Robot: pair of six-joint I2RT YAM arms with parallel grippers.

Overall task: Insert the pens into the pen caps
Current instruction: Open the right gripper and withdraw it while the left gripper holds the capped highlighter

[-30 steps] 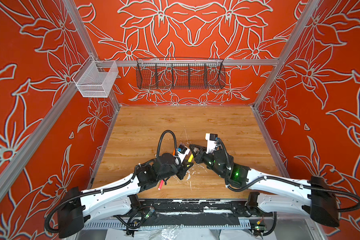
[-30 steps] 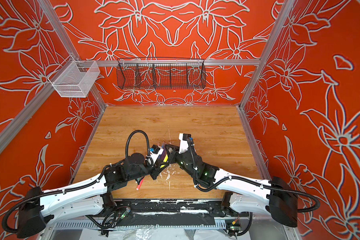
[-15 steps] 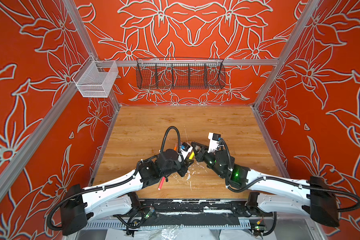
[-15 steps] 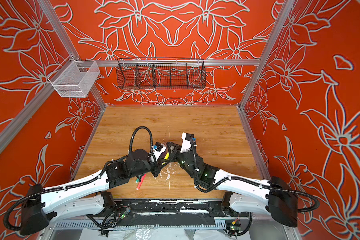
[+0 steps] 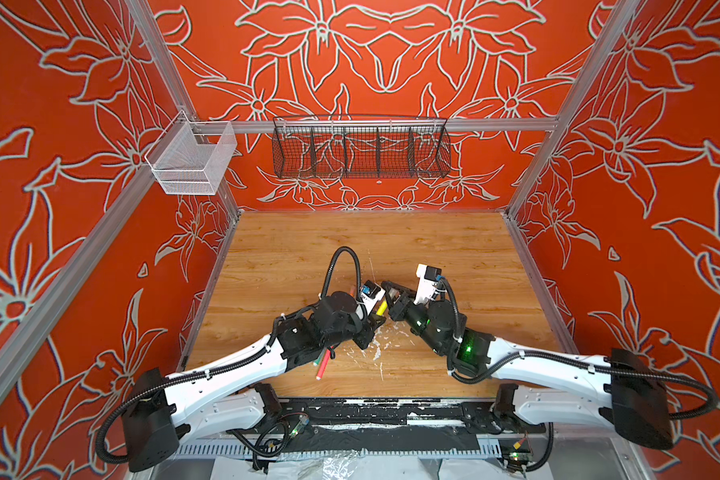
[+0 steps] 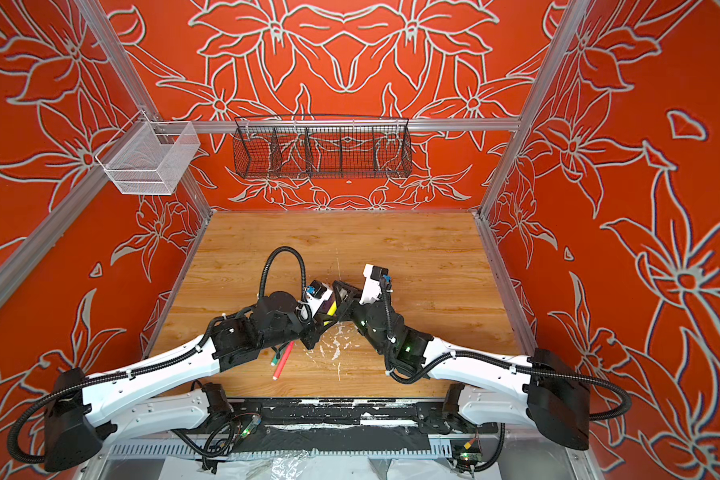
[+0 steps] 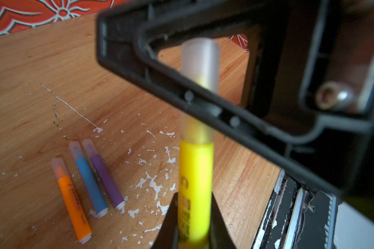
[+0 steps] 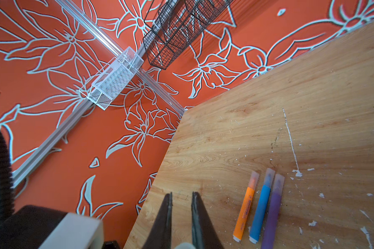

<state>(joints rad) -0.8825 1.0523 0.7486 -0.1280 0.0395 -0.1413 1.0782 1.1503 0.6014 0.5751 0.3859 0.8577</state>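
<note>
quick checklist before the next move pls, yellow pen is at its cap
1. Left fingers clamped on the yellow pen: ok.
2. Clear cap over the yellow pen's tip: ok.
3. Cap pushed fully home: cannot tell.
4. Right fingers shut on the cap: ok.
5. Orange pen, blue pen and purple pen capped and lying apart from the held pen: ok.
6. Red pen and green pen capped: cannot tell, they lie half under the left arm.
</note>
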